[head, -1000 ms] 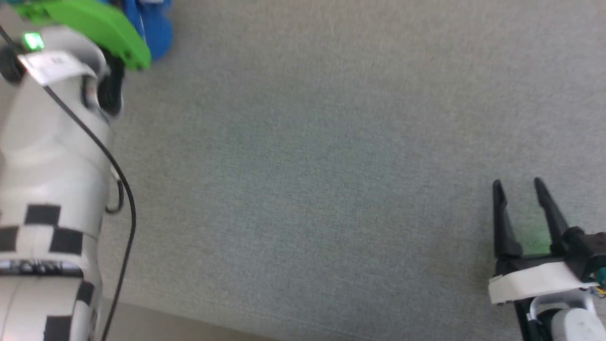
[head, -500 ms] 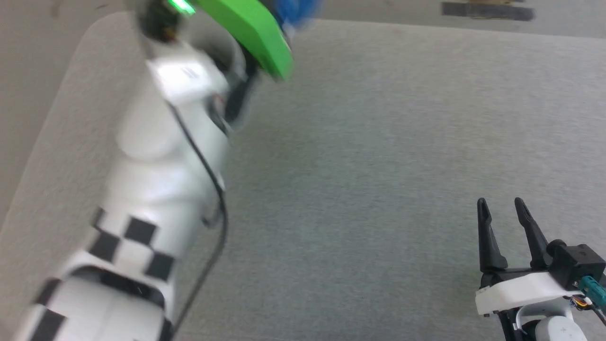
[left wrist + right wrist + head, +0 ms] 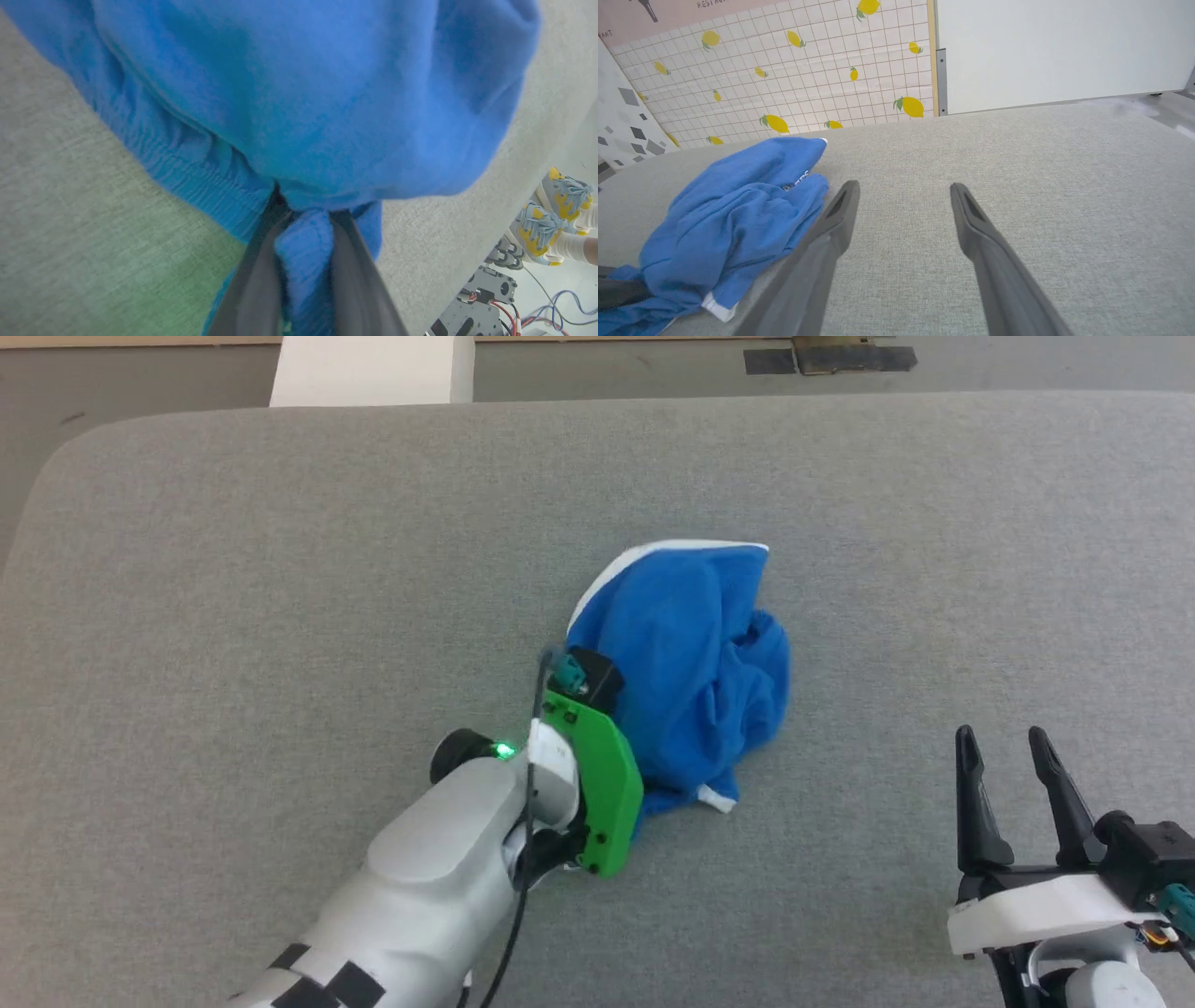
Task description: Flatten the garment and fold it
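The garment (image 3: 691, 672) is a crumpled heap of bright blue cloth with white trim, lying mid-table. My left arm reaches to its near left edge; the green wrist mount (image 3: 597, 775) covers the fingers in the head view. In the left wrist view the left gripper (image 3: 306, 224) is shut on a bunched fold of the garment (image 3: 303, 93). My right gripper (image 3: 1000, 735) is open and empty at the lower right, well clear of the cloth. In the right wrist view the right gripper (image 3: 905, 186) points past the garment (image 3: 738, 205), which lies to its left.
The grey fabric table (image 3: 280, 569) spreads wide around the heap, with a rounded far-left corner. A white post (image 3: 369, 369) stands beyond its far edge. A person's feet in yellow and blue shoes (image 3: 551, 210) are on the floor past the table edge. A lemon-tiled wall (image 3: 784, 70) stands behind.
The head camera has swung, so the whole picture shifted and the garment is now in full view. The left wrist stays at the blue cloth. The right gripper stays open.
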`<state>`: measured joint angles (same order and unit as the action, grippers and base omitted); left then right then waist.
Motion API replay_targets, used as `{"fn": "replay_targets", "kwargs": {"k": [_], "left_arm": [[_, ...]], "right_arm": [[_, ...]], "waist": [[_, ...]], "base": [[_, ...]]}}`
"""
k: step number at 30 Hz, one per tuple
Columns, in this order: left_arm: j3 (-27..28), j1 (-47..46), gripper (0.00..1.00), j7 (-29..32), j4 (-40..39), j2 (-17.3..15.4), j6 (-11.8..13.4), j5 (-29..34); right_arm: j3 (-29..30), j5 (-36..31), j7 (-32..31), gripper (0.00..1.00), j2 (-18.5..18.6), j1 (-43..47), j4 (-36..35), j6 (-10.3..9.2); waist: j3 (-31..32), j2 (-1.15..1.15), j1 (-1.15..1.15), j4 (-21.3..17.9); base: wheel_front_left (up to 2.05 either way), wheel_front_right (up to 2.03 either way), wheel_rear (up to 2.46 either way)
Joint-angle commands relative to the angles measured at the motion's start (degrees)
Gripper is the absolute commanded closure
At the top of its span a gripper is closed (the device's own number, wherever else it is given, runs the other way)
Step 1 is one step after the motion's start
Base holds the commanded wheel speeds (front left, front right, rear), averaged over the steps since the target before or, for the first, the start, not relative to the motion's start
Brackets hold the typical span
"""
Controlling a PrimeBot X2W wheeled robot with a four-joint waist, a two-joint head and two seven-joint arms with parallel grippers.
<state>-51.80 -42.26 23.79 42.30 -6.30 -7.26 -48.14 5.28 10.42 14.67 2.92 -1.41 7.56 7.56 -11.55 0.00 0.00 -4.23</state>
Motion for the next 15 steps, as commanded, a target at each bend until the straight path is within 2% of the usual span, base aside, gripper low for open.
{"fn": "replay_targets", "kwargs": {"k": [1, 2, 3, 9, 15], "left_arm": [[-0.5, 1.7, 1.0, 2.2, 0.7, -0.5, 0.0, -0.7], [0.0, 2.3, 0.45, 3.4, 0.6, -0.2, 0.1, -2.1], [0.4, 2.8, 0.0, 4.1, 0.3, 0.0, 0.1, -3.1], [7.4, 4.2, 0.0, 2.3, -5.6, 0.0, 0.1, -10.9], [16.4, 6.1, 0.0, -5.0, -11.7, -4.0, 2.6, -15.4]], "right_arm": [[-0.1, 0.3, 0.3, 0.0, 0.0, 0.3, -0.1, -0.08], [-0.2, 0.3, 0.3, 0.0, 0.0, 0.4, 0.0, -0.08], [-0.3, 0.3, 0.3, 0.0, 0.0, 0.5, 0.2, -0.08], [-0.6, 0.5, 0.3, 0.0, 0.0, 1.5, 0.8, -0.08], [-0.6, 0.7, 0.3, 0.0, 0.0, 2.3, 1.1, -0.08]], "waist": [[0.9, 0.0, 0.0, 1.3], [1.3, 0.0, 0.0, 1.9], [1.7, 0.0, 0.0, 2.3], [4.5, 0.0, 0.0, 5.3], [7.4, 0.0, 0.0, 7.6]], "base": [[0.0, 0.0, 0.0], [0.0, 0.0, 0.0], [0.0, 0.0, 0.0], [0.0, 0.0, 0.0], [0.0, 0.0, 0.0]]}}
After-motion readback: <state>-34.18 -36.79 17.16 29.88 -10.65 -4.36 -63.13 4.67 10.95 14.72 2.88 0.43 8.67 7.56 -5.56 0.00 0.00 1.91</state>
